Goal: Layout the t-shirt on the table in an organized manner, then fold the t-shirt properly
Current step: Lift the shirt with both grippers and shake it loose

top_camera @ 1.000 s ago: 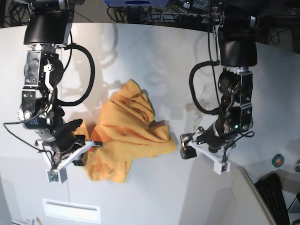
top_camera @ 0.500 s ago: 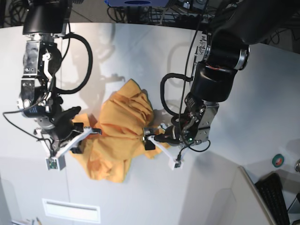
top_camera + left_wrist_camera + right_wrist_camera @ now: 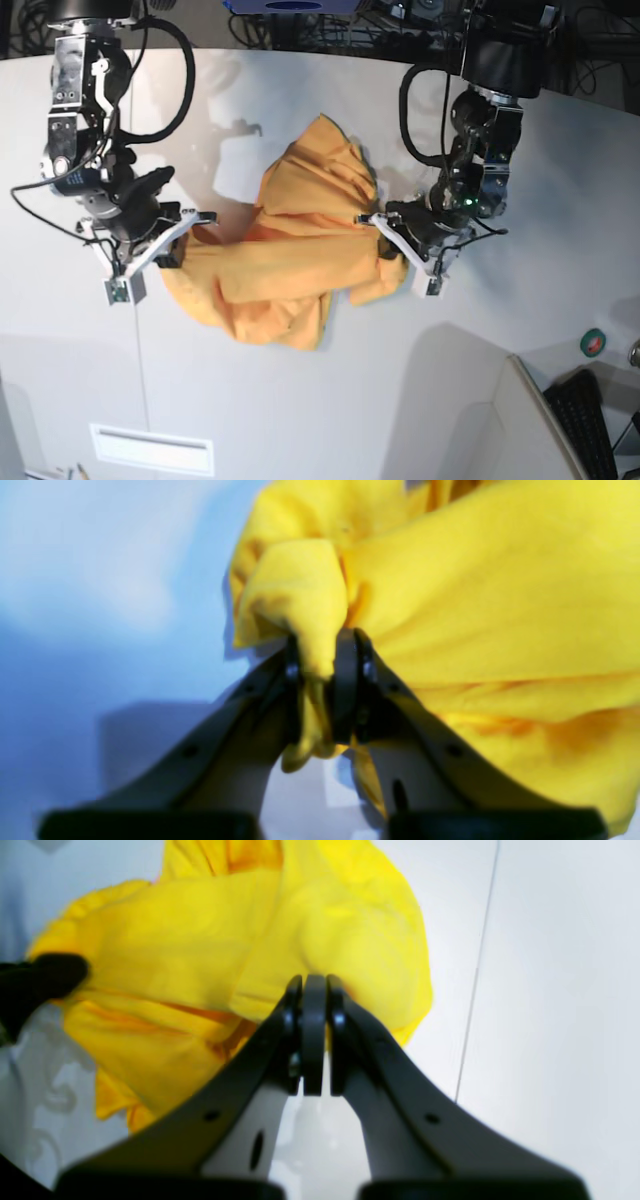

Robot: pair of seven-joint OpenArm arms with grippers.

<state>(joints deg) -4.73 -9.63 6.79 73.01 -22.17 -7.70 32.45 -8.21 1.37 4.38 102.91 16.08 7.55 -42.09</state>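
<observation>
white table (image 3: 300, 400) stretches wide under me. my left gripper (image 3: 320, 680) pinches a fold of the t-shirt (image 3: 290, 260) and my right gripper (image 3: 312, 1035) clamps its far-side edge, so the cloth hangs bunched between them, ready to spread.

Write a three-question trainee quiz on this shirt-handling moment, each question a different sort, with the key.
1. True or false: the large orange-yellow cotton t-shirt lies flat and spread out on the smooth white-grey table.
2. What is pinched in the left gripper?
A. Nothing
B. A bunched fold of the shirt
C. A cable
3. Fill in: the right gripper is shut on the shirt's ____.

Key: 1 false, it is crumpled and stretched between both grippers. 2 B. 3 edge, with fabric caught at the fingertips.
</observation>
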